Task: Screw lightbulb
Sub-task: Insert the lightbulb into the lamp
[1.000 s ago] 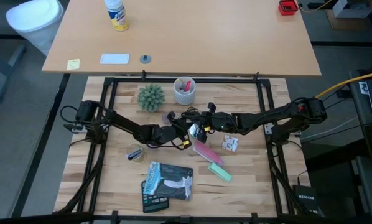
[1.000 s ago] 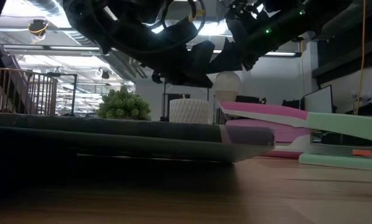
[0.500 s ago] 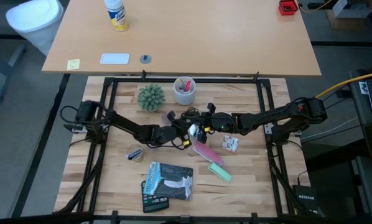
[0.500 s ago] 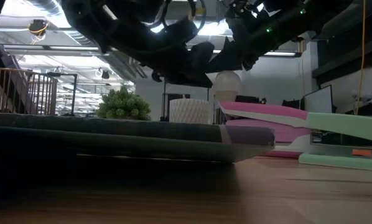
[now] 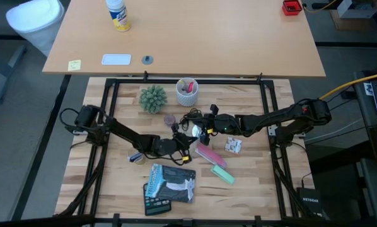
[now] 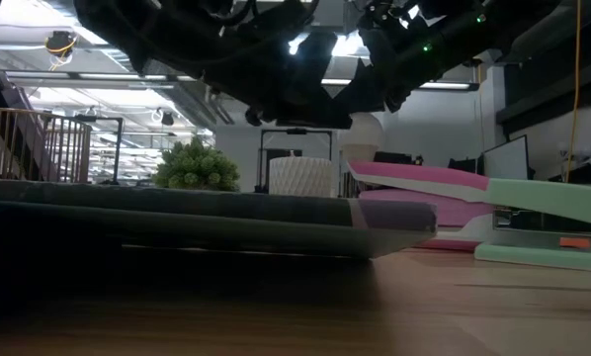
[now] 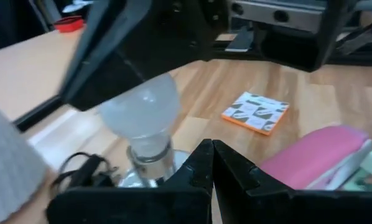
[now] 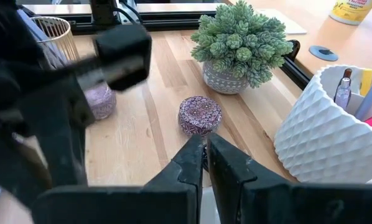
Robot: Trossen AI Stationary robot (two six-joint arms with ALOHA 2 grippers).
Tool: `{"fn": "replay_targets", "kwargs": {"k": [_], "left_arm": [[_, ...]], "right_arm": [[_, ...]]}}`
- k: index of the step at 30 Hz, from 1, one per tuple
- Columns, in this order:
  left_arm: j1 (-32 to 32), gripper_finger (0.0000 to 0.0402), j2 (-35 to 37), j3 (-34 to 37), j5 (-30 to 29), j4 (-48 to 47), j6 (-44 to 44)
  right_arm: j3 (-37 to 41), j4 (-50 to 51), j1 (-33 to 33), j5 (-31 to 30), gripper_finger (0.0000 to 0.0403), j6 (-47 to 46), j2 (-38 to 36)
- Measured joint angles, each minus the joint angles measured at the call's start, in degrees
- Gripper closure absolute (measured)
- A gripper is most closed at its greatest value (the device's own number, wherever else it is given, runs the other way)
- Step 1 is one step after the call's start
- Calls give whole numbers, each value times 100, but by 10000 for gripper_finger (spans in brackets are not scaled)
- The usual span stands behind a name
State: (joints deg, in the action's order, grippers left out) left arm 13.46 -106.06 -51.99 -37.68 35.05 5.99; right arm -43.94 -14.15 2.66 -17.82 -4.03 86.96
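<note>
The frosted-white lightbulb (image 7: 142, 112) stands upright, its silvery screw base (image 7: 150, 155) down in the shiny fixture (image 7: 142, 182) with black cord (image 7: 83, 175) at mid-table. It also shows in the high view (image 5: 195, 131) and the low view (image 6: 363, 133). My right gripper (image 5: 201, 129) reaches in from the table's right and is shut near the bulb's dome. My left gripper (image 7: 209, 163) is shut and empty. It points at the fixture from the left and stops just short of the bulb, and it also shows in the high view (image 5: 182, 142). My right gripper has its dark fingers (image 7: 120, 56) shut near the bulb's dome (image 7: 150, 93), coming from above at a slant from the table's right. The bulb stands upright below them with its base in the fixture. The gripper hides any contact.
A white cup of pens (image 5: 187, 93) and a small plant (image 5: 153, 98) stand at the far side, with a purple tin (image 8: 199, 115) nearby. A pink stapler (image 5: 207, 153), a green stapler (image 5: 223, 174), a patterned card (image 5: 233, 145), a dark pouch (image 5: 169, 183) and a gold wire cup with things in it lie nearer.
My left gripper has drawn back from the fixture toward the table's near edge. The bulb and my right gripper have stayed where they were.
</note>
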Motion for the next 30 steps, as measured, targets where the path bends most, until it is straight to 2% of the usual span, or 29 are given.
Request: {"fn": "replay_targets", "kwargs": {"k": [5,20,25,30], "left_arm": [[-185,401,-342,-2,582,617,-218],[-595,401,-387,-2,600,817,-381],[-630,401,-387,-2,488,795,-502],[-561,401,-387,-1,-148,745,-625]], "right_arm": [[0,-2,0,-2,375,0,0],[0,-2,-2,10,375,0,0],[0,-4,-7,20,375,2,0],[1,3,-9,11,375,2,0]]}}
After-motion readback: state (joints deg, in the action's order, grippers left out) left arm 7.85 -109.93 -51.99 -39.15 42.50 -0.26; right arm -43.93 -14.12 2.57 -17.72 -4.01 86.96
